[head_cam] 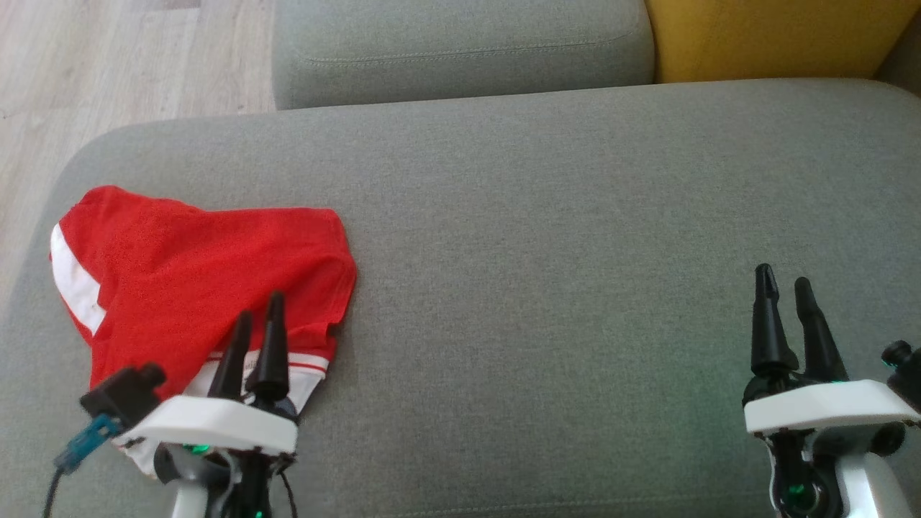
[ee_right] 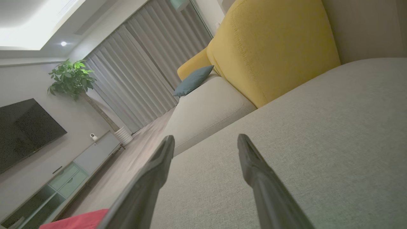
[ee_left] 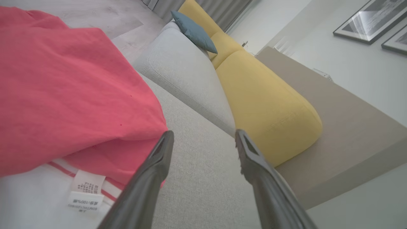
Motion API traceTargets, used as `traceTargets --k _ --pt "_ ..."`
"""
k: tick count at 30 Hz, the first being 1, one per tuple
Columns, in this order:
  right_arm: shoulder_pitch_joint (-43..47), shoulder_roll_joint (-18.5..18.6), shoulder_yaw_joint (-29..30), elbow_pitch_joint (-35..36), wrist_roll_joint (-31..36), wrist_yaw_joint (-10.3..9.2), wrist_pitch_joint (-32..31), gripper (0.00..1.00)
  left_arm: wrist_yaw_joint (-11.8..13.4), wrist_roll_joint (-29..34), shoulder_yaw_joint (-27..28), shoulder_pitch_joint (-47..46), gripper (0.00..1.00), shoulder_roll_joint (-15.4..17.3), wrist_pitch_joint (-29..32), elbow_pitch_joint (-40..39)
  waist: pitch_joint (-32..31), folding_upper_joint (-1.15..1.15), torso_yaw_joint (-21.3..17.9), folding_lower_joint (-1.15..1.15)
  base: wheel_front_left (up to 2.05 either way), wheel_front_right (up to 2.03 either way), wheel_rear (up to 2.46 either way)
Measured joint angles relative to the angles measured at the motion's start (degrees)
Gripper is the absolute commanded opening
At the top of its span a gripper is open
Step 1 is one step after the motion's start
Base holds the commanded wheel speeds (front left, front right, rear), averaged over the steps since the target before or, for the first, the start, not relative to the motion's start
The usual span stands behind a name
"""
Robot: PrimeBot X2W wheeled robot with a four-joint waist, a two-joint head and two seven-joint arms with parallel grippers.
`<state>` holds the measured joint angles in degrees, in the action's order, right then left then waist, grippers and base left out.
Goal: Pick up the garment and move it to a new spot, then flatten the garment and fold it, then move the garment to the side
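The garment (head_cam: 194, 277) is red with white bands and lies loosely folded at the left end of the grey seat cushion (head_cam: 547, 237). In the left wrist view the garment (ee_left: 63, 92) shows a white inner part with a small care label (ee_left: 85, 190). My left gripper (head_cam: 257, 316) hovers over the garment's near right corner, open, with nothing between its fingers (ee_left: 159, 159). My right gripper (head_cam: 784, 284) stands open over bare cushion at the lower right, far from the cloth. A red corner of the garment (ee_right: 79, 221) shows at the bottom of the right wrist view.
A second grey cushion (head_cam: 460, 47) and a yellow one (head_cam: 777, 36) lie behind the seat. Wooden floor (head_cam: 122, 65) runs past the cushion's left edge. A blue pillow (ee_left: 194, 30) rests farther along the sofa. The seat's middle and right are bare fabric.
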<state>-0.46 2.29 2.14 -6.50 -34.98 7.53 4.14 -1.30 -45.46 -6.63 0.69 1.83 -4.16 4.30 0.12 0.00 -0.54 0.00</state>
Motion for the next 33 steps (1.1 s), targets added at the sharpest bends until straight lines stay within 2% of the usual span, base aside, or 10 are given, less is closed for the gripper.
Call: traceTargets --k 5,15,33 --pt "0.02 0.0 -0.08 0.05 4.76 0.0 0.85 1.0 2.43 5.12 -2.6 -0.04 1.0 0.56 -0.65 0.08 0.09 0.0 -0.02 0.0 0.0 0.0 0.0" --pt "0.09 0.01 -0.89 -0.08 12.71 0.0 2.03 1.0 8.14 13.39 -8.16 -0.33 1.0 3.77 -2.42 0.71 0.09 0.0 -0.31 0.0 0.0 0.0 0.0" --pt "0.23 0.03 -3.26 0.22 27.69 0.0 5.05 1.0 22.49 26.63 -19.42 -3.11 1.0 10.42 -5.37 -1.6 -0.24 0.0 -0.67 0.0 0.0 0.0 0.0"
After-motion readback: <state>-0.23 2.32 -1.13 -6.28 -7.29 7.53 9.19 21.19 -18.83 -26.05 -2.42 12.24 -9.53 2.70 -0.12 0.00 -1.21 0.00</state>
